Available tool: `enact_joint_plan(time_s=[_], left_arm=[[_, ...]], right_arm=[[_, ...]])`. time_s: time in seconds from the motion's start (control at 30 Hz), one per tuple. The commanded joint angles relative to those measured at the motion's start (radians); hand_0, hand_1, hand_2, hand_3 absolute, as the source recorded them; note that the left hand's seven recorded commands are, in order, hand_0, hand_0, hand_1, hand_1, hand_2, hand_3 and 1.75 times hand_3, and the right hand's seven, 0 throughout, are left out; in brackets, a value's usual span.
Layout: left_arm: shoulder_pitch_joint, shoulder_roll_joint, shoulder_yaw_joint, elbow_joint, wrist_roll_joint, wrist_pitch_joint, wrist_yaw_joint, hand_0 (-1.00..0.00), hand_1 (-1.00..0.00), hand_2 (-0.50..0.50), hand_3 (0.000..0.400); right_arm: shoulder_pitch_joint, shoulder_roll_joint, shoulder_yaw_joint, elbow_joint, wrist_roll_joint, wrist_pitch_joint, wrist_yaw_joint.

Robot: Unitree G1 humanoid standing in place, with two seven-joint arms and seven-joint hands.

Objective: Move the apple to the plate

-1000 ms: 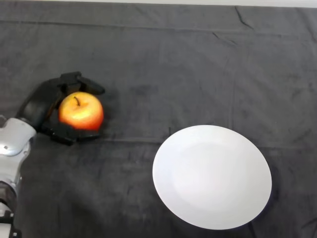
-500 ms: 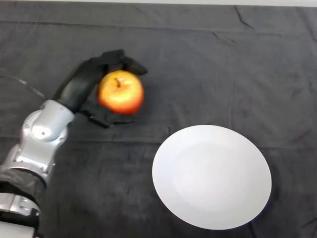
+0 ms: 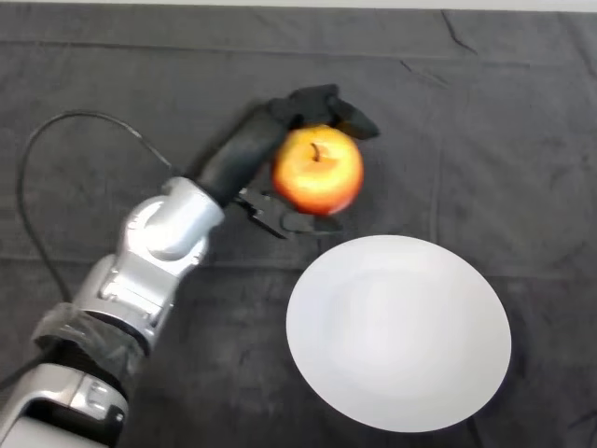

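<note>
One second of travel — apple [image 3: 318, 171] carried from far left of cloth [image 3: 485, 121] to just beyond plate [image 3: 399, 332] rim, stem up. Left hand [image 3: 270, 140] curled round it, thumb beneath. Lifted clear, not yet over plate — release likely soon.

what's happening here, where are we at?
The left hand has its fingers curled round the apple and holds it over the dark cloth, just off the upper left edge of the plate. The apple is not on the plate yet, and the plate has nothing on it.
</note>
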Motion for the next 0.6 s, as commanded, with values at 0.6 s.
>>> enact_joint_plan(time_s=[0.6], left_arm=[[0.09, 0.011, -0.243, -0.08, -0.13, 0.071, 0.035, -1.0, -1.0, 0.0, 0.4]], right_arm=[[0.043, -0.005, -0.0116, -0.008, 0.0101, 0.012, 0.0063]])
